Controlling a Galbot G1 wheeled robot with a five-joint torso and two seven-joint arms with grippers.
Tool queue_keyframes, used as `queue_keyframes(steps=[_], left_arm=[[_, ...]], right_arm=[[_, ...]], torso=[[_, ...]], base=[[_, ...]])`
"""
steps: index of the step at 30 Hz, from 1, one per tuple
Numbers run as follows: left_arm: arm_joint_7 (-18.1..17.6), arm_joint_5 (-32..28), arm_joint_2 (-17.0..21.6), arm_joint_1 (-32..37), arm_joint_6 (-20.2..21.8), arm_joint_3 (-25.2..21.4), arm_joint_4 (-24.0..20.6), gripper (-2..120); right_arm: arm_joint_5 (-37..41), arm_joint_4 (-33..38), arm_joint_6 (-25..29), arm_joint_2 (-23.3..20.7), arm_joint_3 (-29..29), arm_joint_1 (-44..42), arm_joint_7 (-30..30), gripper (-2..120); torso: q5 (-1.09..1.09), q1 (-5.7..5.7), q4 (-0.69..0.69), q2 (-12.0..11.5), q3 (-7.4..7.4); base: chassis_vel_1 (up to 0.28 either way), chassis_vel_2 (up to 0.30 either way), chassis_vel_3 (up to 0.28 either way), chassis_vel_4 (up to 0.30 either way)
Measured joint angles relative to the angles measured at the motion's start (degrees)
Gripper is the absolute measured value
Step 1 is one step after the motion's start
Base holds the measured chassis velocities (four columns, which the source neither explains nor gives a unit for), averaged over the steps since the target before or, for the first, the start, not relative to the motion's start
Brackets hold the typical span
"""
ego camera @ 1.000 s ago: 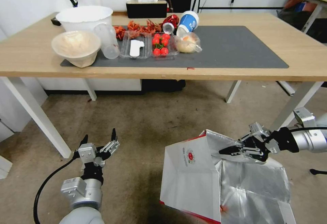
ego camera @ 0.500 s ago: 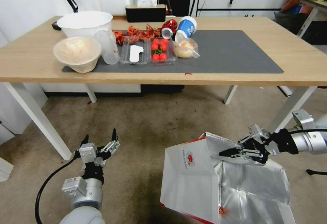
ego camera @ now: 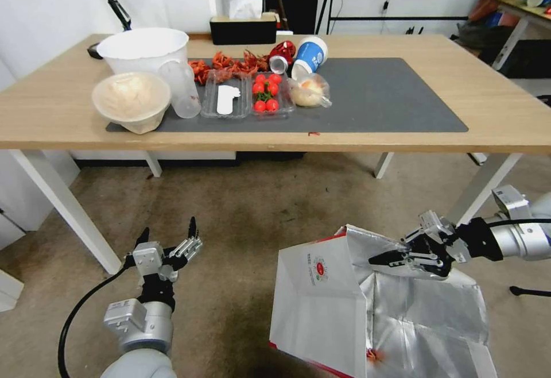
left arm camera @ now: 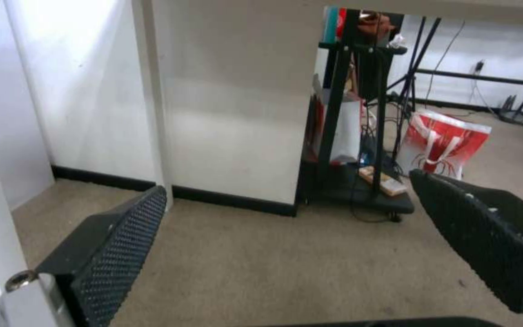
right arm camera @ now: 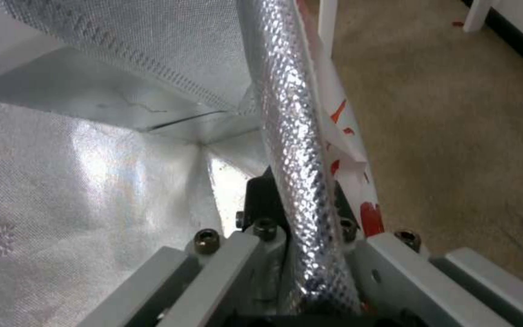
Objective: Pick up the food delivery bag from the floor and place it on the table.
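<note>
Head view: you look forward and down from above, over the floor [ego camera: 252, 205] to the table [ego camera: 505, 119].
Left wrist view: you sit low, facing level along the floor [left arm camera: 286, 268] under the table.
Right wrist view: you are pressed close against the food delivery bag [right arm camera: 301, 136].
Shared ground across your views: the floor.
</note>
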Motion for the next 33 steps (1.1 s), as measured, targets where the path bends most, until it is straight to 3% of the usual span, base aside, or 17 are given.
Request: queue_keyframes(steps=[4, 33], left_arm=[[-0.1, 0.1, -0.1, 0.0, -0.2, 0.1, 0.0, 100], [0.0, 0.1, -0.2, 0.0, -0.2, 0.0, -0.3, 100]], right_arm=[[-0.3, 0.0, 0.0, 0.4, 0.0, -0.1, 0.0, 0], [-0.5, 0.2, 0.1, 0.2, 0.0, -0.1, 0.0, 0]], torso=[[0.0, 0.48, 0.0, 1.5, 1.06], [0.0, 2.68, 0.0, 7.5, 4.77]], base=[[0.0, 0.0, 0.0, 0.0], [0.0, 0.0, 0.0, 0.0]])
